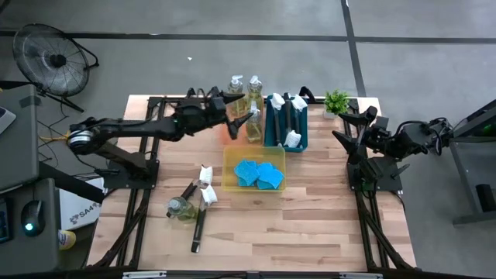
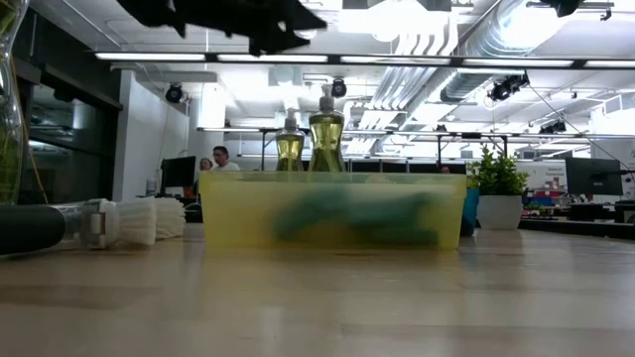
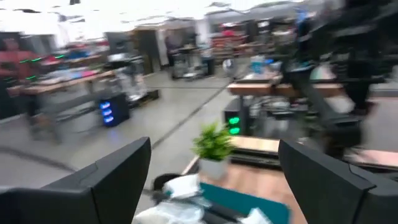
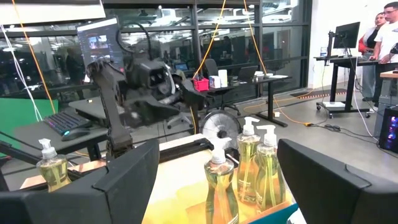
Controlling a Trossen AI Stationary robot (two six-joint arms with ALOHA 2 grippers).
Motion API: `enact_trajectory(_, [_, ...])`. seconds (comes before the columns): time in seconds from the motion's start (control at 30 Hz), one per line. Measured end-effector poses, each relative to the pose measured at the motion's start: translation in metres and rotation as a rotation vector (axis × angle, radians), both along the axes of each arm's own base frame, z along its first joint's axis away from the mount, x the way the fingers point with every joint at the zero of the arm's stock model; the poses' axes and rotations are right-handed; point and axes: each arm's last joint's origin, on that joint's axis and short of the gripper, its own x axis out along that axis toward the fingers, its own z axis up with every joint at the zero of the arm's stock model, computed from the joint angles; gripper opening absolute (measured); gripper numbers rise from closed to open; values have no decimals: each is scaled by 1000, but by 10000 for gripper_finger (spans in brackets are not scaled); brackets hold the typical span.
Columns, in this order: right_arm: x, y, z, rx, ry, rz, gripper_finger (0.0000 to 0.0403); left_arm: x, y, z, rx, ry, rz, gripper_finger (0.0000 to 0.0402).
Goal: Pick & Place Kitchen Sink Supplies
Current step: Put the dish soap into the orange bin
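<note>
My left gripper (image 1: 239, 110) is open and holds nothing. It hovers over the orange tray (image 1: 231, 130), beside the upright soap bottles (image 1: 254, 124); its wrist view looks past its wide fingers (image 3: 118, 180) at the plant and the teal tray. Those three soap bottles (image 1: 235, 85) stand at the far side. Another one (image 1: 180, 208) stands upright on the table next to two dish brushes (image 1: 203, 182). More brushes lie in the teal tray (image 1: 285, 120). Blue sponges (image 1: 260, 174) lie in the yellow tray (image 1: 232, 155). My right gripper (image 1: 345, 128) waits open at the right.
A small green potted plant (image 1: 336, 101) stands at the far right corner. The low view has the yellow tray (image 2: 332, 208) in front and brush heads (image 2: 129, 220) to its left. Bare wood stretches along the near edge (image 1: 294, 232). People stand in the room behind.
</note>
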Motion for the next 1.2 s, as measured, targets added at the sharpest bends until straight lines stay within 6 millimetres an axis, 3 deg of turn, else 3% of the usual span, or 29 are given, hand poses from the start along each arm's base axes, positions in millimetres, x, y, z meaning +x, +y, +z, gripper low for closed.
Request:
enact_trajectory(0.3, [0, 0, 0, 0, 0, 0, 321, -48, -23, 30, -6, 68, -337, 348])
enact_trajectory(0.73, [0, 0, 0, 0, 0, 0, 321, -120, -54, 37, -202, 245, -698, 348])
enact_trajectory(1.0, [0, 0, 0, 0, 0, 0, 321, -164, -80, 28, -279, 404, -687, 348])
enact_trajectory(1.2, [0, 0, 0, 0, 1, 0, 321, -180, -97, 22, -418, 479, -614, 348])
